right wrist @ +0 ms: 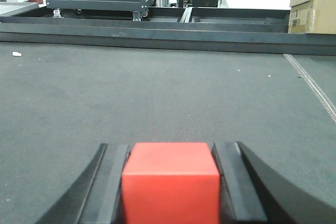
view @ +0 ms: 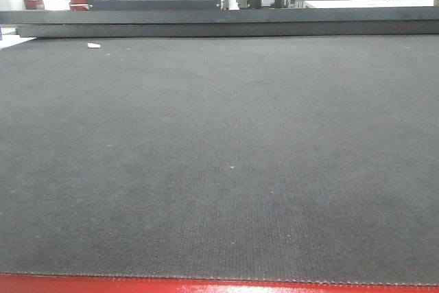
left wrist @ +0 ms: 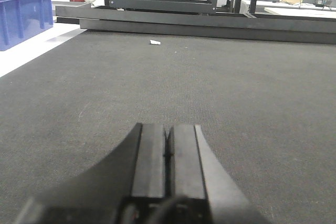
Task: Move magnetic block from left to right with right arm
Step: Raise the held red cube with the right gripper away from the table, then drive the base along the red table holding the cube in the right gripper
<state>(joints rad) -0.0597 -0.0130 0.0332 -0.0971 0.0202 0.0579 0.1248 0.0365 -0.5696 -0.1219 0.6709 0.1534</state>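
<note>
Right gripper (right wrist: 170,149) squeezing magnetic block (right wrist: 171,187) between both fingers (right wrist: 111,182).
Needing firm squeeze, slow carrying toward right side of mat (right wrist: 157,93), flat setting-down before letting go.
Block sitting snug in middle, touching both fingers.
Left gripper (left wrist: 168,142) pressing shut, holding nothing.

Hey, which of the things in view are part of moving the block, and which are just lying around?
Part of the job:
- red block
- right arm, jaws shut on the block
- black mat it moves over

Just lying about:
- white scrap
- cardboard boxes
- blue bin
- left arm, jaws shut, empty
</note>
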